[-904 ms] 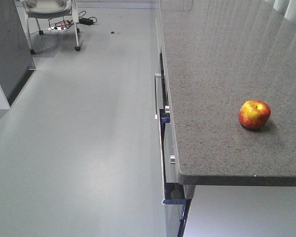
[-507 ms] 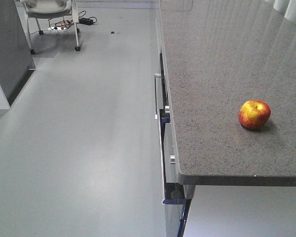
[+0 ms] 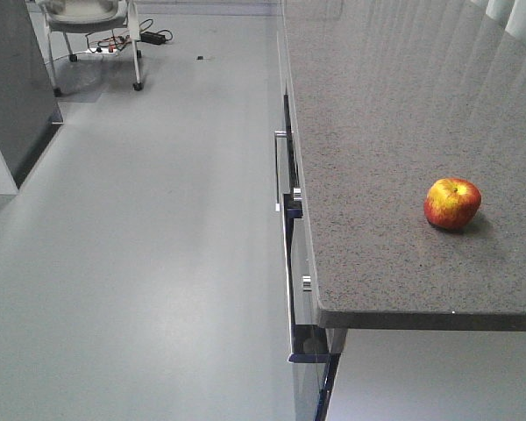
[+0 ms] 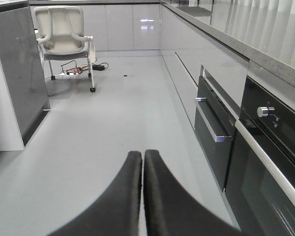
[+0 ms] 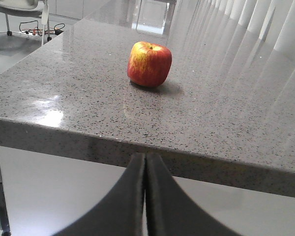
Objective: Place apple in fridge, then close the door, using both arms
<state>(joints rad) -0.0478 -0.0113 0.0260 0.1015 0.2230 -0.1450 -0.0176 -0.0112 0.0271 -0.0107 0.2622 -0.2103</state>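
- The apple (image 3: 452, 203), round and glossy red with yellow patches, sat on the speckled grey stone surface (image 3: 377, 105) near its front edge, with nothing touching it.
- The thick edge of that surface lay between the apple and the right hand (image 5: 145, 156), whose smooth black fingers were pressed together, holding nothing.
- The left hand (image 4: 142, 153) was likewise closed and empty over the plain grey floor (image 4: 113, 123).
- Beside it ran glossy drawer fronts and a dark oven (image 4: 265, 147) with metal bar handles.
- A white chair (image 4: 64, 37) stood far off.
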